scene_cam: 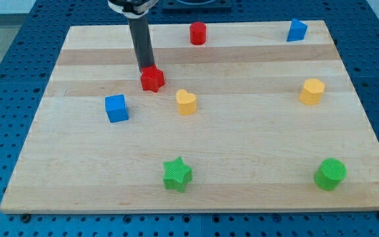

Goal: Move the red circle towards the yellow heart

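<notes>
Camera view: our tip (pixel 145 68) sits at the view's top left, touching the red star (pixel 152 79), not the target. No claw here, just a rod, holding nothing. Red circle (pixel 198 33) is at the top edge, well apart from the yellow heart (pixel 186 102) mid-board. Task not started, we judge; the whole push toward the heart is left.
</notes>
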Controlling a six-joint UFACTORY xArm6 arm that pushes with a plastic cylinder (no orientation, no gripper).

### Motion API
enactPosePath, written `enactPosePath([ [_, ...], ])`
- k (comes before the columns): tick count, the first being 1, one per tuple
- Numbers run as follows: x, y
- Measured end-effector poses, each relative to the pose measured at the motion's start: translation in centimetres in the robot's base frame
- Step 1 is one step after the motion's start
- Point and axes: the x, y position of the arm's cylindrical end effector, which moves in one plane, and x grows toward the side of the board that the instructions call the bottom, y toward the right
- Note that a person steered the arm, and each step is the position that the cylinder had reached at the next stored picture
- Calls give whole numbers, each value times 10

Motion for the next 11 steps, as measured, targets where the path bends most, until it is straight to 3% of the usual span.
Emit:
enactPosePath([
  [3,37,6],
  [7,-143,33],
  [9,-144,140],
  [11,-136,110],
])
